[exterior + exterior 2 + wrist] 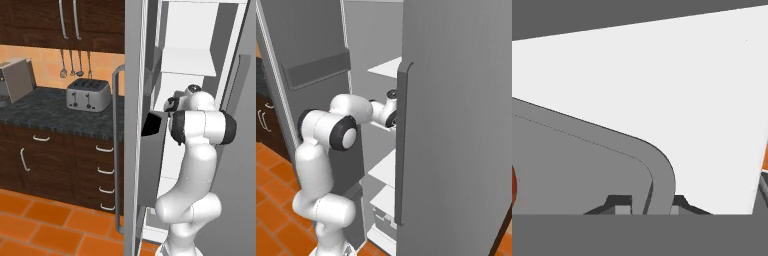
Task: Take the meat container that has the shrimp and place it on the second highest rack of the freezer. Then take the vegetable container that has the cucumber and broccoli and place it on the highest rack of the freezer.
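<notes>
Flanking base views, perhaps tray-close hand view.

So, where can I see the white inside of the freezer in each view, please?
Left base view: the freezer's white inside is at the upper right, just right of the open door.
Right base view: it is at the top centre, again right of the open door.
Hand view: it is probably the broad white surface above and right of the meat container.
Shared landmark: the open door, seen in both base views.
</notes>
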